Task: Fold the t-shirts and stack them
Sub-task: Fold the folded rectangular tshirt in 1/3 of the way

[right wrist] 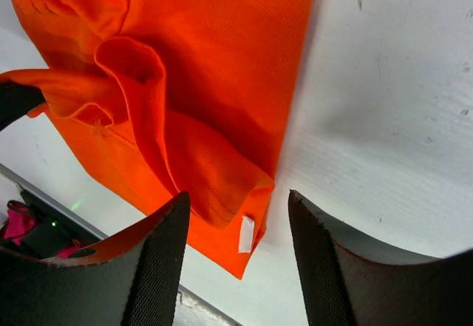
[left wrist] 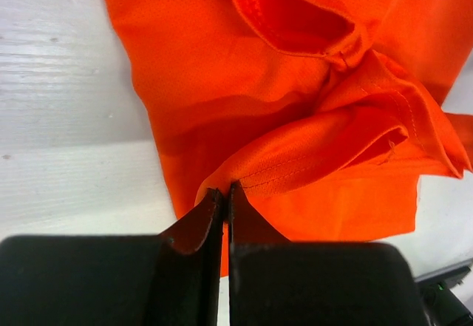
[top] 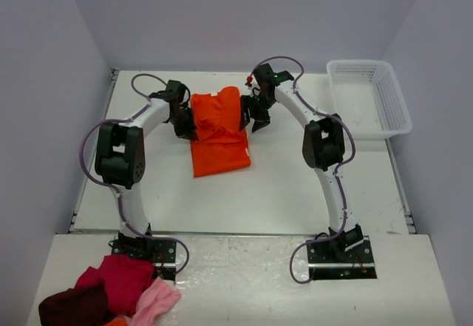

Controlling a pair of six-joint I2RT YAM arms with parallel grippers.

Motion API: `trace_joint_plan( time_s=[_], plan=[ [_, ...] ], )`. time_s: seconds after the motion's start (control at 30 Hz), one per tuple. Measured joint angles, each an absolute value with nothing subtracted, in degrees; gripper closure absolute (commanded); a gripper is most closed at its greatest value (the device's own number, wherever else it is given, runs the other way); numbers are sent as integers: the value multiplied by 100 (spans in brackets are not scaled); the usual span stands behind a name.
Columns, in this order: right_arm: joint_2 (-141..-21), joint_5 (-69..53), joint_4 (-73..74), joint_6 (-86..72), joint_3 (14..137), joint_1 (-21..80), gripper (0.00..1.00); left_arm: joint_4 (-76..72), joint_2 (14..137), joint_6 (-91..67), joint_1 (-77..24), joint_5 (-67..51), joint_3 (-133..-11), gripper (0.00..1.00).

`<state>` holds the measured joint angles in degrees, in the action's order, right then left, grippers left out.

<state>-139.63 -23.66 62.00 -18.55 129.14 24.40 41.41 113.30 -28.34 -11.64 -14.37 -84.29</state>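
White bench [top: 295,193] between pale walls, with both arm bases at its near edge. In the middle of the far half, one orange t-shirt [top: 219,148], partly folded: flat at the near part, bunched up at the far part. At the left edge of the cloth, the left pincer [left wrist: 224,197], pressed together and pinching a raised fold of the orange fabric. In the left wrist view, a stitched hem just beyond the tips. At the right edge of the cloth, the right pincer [right wrist: 238,202], spread wide and gripping nothing. Between its two fingers [right wrist: 159,267], a folded corner of the shirt with a small white label [right wrist: 246,234], not squeezed by either one. Far right on the bench, a white plastic basket [top: 399,115], well apart from the shirt. On the near ledge beside the left base, a heap of clothes [top: 111,293] in dark red, crimson and pink.
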Motion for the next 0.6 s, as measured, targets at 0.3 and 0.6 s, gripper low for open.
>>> trace_joint_plan(
  time_s=[0.3, 0.6],
  plan=[
    [-13869, -2327, 6038, -1841, 12866, 2436, 41, 4112, 10827, -2783, -1162, -910, -8173, 95],
    [-12411, -2327, 5916, -1820, 11340, 2512, 60, 3994, 10274, -2816, -1160, -810, -7804, 20]
  ],
)
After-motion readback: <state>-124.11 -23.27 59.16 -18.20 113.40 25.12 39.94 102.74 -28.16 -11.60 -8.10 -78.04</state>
